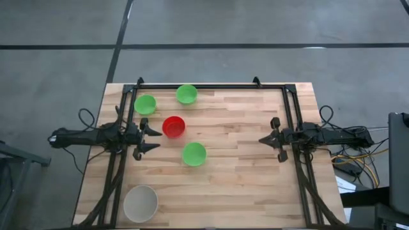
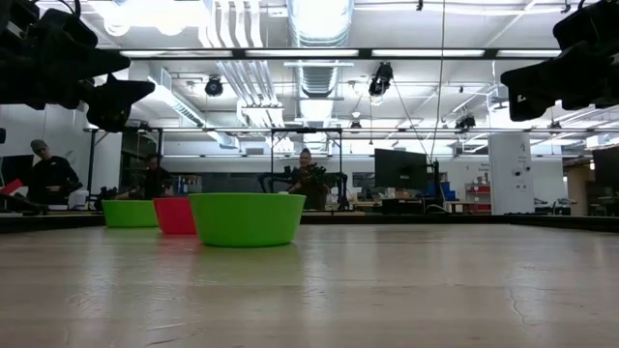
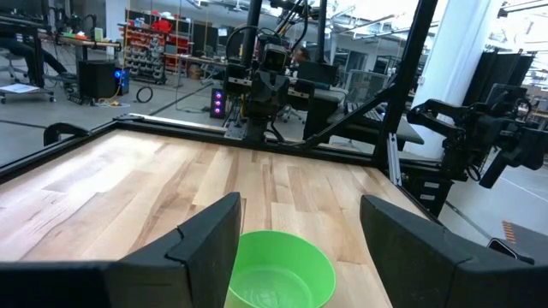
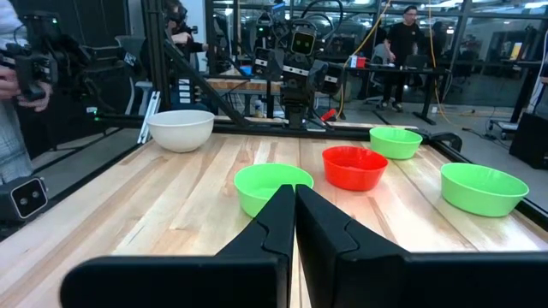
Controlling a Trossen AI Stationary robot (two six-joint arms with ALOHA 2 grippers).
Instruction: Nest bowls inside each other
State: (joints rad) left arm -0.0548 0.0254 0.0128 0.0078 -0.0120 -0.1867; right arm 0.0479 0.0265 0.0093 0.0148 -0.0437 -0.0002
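Five bowls rest on their bases on the wooden table. Two green bowls sit near the far edge, with a red bowl just nearer. A third green bowl is toward the middle, and a whitish bowl is at the near left corner. My left gripper hovers open at the left side, pointing level toward the third green bowl, which lies a little beyond its fingertips. My right gripper hovers shut at the right side, pointing level at the bowls and well away from them.
A black frame runs along the table's far edge and down both sides behind the arms. Bare wood lies between the bowls and my right gripper. Beyond the table are workbenches, other robot arms and several people.
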